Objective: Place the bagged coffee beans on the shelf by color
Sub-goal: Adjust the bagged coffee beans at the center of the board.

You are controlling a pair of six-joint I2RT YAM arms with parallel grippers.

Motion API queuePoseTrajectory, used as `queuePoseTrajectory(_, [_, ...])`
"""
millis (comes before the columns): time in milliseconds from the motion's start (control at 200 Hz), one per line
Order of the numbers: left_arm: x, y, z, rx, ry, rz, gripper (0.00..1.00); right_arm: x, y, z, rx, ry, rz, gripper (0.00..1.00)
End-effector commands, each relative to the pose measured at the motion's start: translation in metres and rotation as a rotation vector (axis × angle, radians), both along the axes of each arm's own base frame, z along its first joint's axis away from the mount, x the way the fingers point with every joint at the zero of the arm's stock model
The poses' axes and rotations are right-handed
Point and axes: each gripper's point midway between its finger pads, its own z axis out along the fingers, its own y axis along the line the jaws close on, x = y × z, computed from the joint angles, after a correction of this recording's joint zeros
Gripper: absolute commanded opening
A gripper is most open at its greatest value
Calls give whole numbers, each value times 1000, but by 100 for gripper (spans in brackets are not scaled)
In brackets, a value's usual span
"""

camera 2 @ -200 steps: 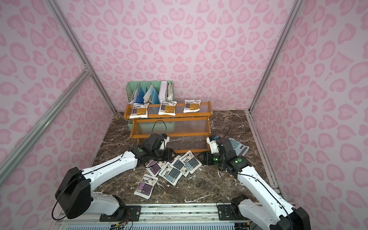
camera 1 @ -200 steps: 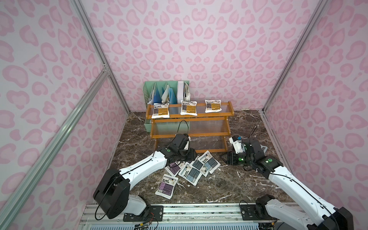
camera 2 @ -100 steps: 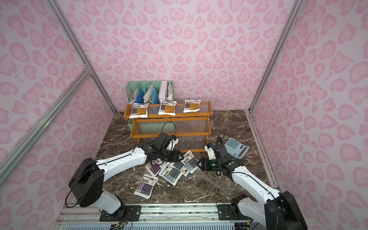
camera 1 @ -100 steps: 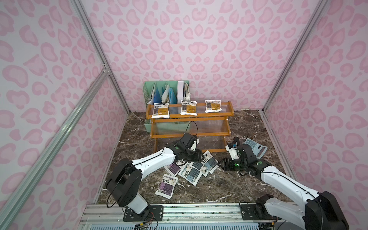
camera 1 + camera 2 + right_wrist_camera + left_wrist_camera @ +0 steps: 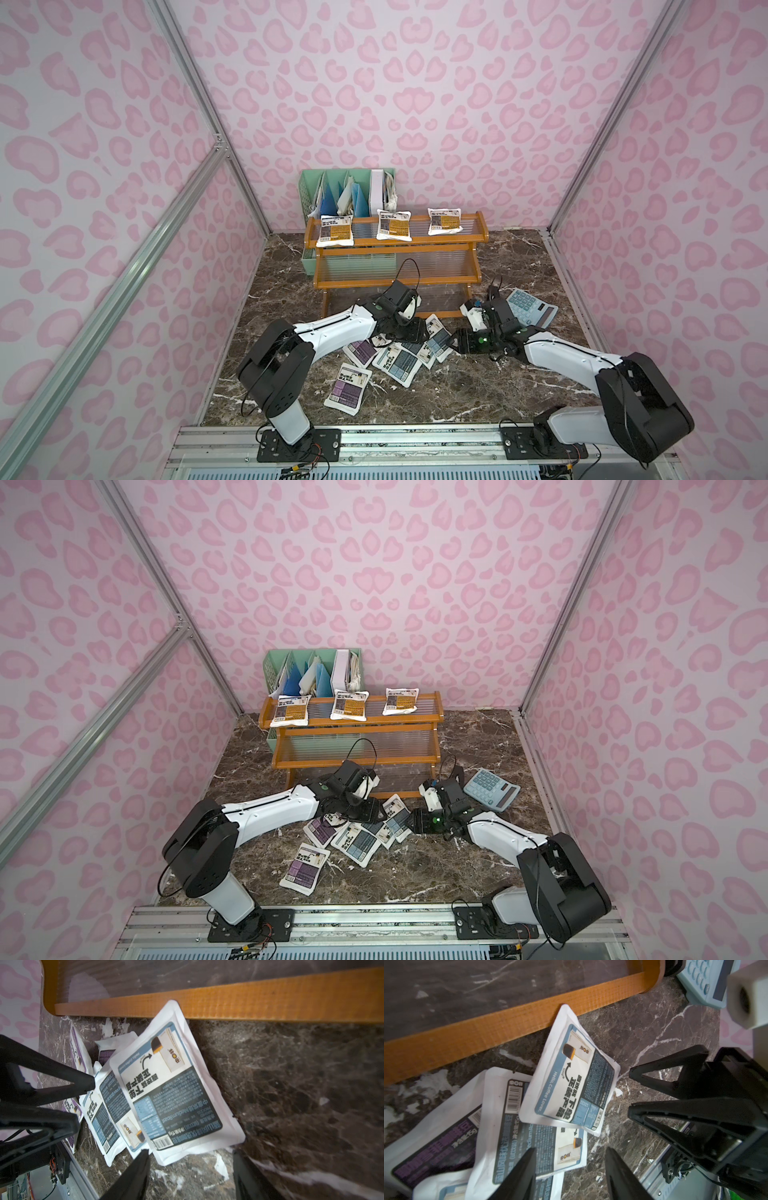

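Note:
The shelf (image 5: pixel 399 246) holds three orange bagged coffee beans (image 5: pixel 393 225) on its top tier. Blue-grey pouches (image 5: pixel 398 362) and purple ones (image 5: pixel 360 352) lie piled on the floor in front of it, with one purple pouch (image 5: pixel 347 388) lying apart. My left gripper (image 5: pixel 409 330) (image 5: pixel 571 1150) hangs open over the pile's far edge, holding nothing. My right gripper (image 5: pixel 459 340) (image 5: pixel 191 1153) stands open at the pile's right edge. It faces the topmost blue-grey pouch (image 5: pixel 166 1093) (image 5: pixel 571 1084), whose corner leans on the shelf's bottom rail (image 5: pixel 270 995).
A grey calculator (image 5: pixel 528 307) lies on the floor right of the shelf, just behind my right wrist. A mint-green file holder (image 5: pixel 349 195) stands behind the shelf against the back wall. Pink walls close in on three sides.
My left gripper has moved right over the pile. My right gripper has swung from beside the shelf's end down and left to the pile's edge, uncovering the calculator.

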Motion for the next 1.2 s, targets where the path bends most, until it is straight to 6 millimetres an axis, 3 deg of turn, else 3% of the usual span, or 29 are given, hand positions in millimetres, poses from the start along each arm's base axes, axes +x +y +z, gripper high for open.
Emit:
queuePoseTrajectory(0, [1,5,-4,40,-12,-1,56,10,9,5,36,-37,14,65])
queuePoseTrajectory(280, [19,8,-16,36,-6,31,57,6,12,-14,27,17,37,64])
queuePoseTrajectory(420, [29,8,-27,23,13,47,57,4,12,-10,35,11,49,63])
queuePoseTrajectory(610, [34,-5,-23,-86,20,36,54,1,11,-9,31,6,57,63])
queuePoseTrajectory(775, [31,-21,-20,-177,58,18,34,0,10,-12,25,12,58,63])
queuePoseTrajectory(875, [27,-21,-20,-192,74,18,15,0,9,-10,25,6,57,63])
queuePoseTrajectory(1010, [23,-16,-18,-184,63,12,0,0,8,-6,28,-8,53,63])
queuePoseTrajectory(1195, [23,-12,-11,-179,41,17,0,1,6,-1,32,-24,39,63])
